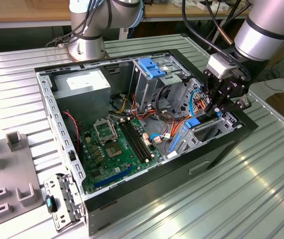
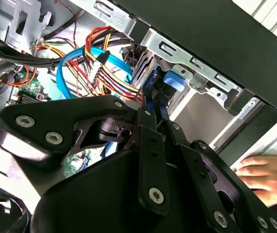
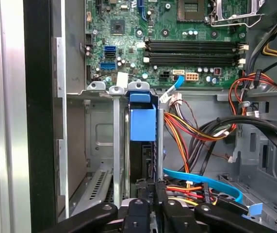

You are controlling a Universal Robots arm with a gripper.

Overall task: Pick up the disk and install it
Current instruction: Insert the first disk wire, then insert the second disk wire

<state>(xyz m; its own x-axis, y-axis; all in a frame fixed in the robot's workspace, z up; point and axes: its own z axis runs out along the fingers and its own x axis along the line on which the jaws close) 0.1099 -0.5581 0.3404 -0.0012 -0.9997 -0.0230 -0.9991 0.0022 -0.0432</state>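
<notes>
We see an open black desktop computer case point(image 1: 216, 149) lying on its side on a ribbed metal table point(image 1: 261, 199). Inside it sit a green motherboard point(image 1: 119, 147), a grey power-supply box point(image 1: 84, 87) and bundles of red, orange and yellow cables point(image 3: 201, 131).

The black robot gripper point(image 1: 220, 110) reaches into the case's drive cage point(image 3: 104, 145). Its fingers point(image 3: 148, 204) are drawn close together on the edge of the disk point(image 3: 142, 145), a dark flat drive with blue plastic rails. The disk stands on edge in a slot of the silver cage, directly ahead of the fingertips. A light blue flat cable point(image 3: 201, 182) runs just beside the fingers. In the second wrist view, a person's hand point(image 2: 267, 177) rests outside the case wall.
</notes>
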